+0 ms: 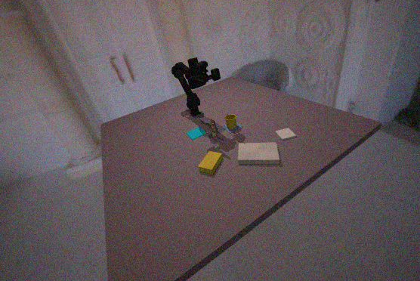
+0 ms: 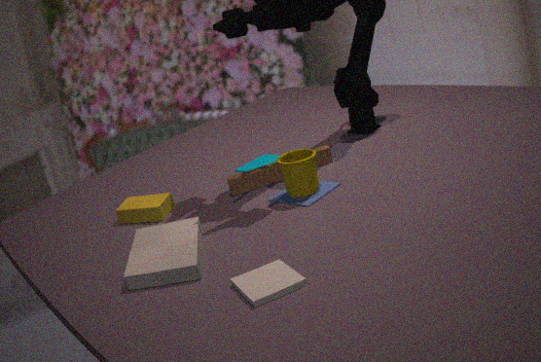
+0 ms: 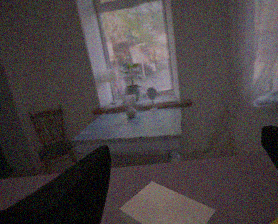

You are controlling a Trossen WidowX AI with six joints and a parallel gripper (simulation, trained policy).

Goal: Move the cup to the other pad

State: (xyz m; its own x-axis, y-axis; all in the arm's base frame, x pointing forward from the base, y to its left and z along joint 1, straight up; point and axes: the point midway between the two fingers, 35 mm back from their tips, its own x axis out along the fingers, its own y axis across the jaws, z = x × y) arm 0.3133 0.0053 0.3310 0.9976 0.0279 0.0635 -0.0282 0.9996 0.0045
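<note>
A yellow cup (image 1: 230, 122) (image 2: 301, 177) stands upright on the blue pad (image 1: 239, 129) (image 2: 328, 190). No marbles can be made out in it or on the table. The other pad, a cyan one (image 1: 196, 133) (image 2: 257, 163), lies on the far side of a low brown bar from the cup, with nothing on it. My gripper (image 1: 215, 74) (image 2: 232, 23) (image 3: 183, 143) is open and empty, level and high above the table, well away from the cup. The wrist view shows its two dark fingers wide apart; the cup is not in that view.
The brown bar (image 1: 214, 130) (image 2: 255, 179) stands between the two pads. A yellow block (image 1: 210, 162) (image 2: 146, 210), a large pale slab (image 1: 258, 152) (image 2: 165, 249) and a small pale slab (image 1: 285, 134) (image 2: 268, 281) lie on the table, farther from the arm's base than the pads.
</note>
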